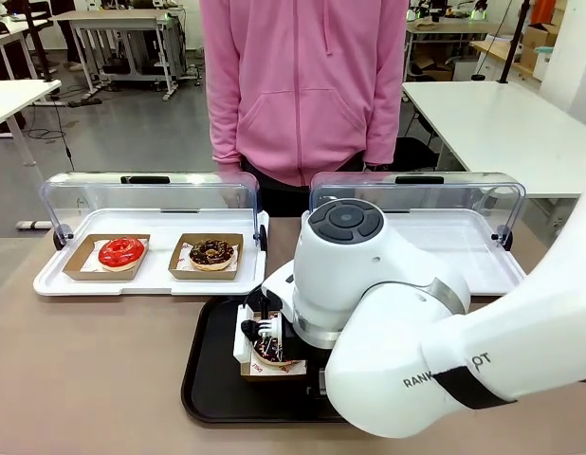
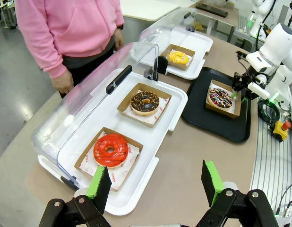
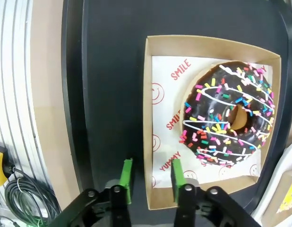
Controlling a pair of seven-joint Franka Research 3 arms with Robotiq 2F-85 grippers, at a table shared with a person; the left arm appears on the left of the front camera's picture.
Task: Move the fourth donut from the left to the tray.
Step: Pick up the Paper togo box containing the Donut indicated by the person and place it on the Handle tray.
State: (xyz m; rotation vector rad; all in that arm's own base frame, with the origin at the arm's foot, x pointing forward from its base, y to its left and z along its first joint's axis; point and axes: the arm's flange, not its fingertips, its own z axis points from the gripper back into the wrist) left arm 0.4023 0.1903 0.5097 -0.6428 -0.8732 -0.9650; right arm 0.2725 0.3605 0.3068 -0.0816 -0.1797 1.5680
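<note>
The fourth donut point(image 3: 228, 116), chocolate-glazed with white stripes and coloured sprinkles, lies in its brown cardboard holder point(image 3: 150, 123) on the black tray point(image 3: 108, 94). My right gripper point(image 3: 151, 182) is open. Its green fingers straddle the holder's side wall near one corner, with a gap on each side. From the front, the donut point(image 1: 272, 353) and the tray point(image 1: 212, 379) show partly behind my right arm, with the gripper point(image 1: 263, 330) just over the holder. My left gripper point(image 2: 155, 182) hangs open over the table's near edge, far from the donut point(image 2: 220, 98) on the tray point(image 2: 207, 120).
Two white trays with raised clear lids stand behind the black tray. The left one point(image 1: 151, 280) holds a red donut point(image 1: 120, 252) and a chocolate donut point(image 1: 212, 253). A yellow donut point(image 2: 178, 57) sits in the other. A person in a pink hoodie point(image 1: 302, 85) stands at the far side.
</note>
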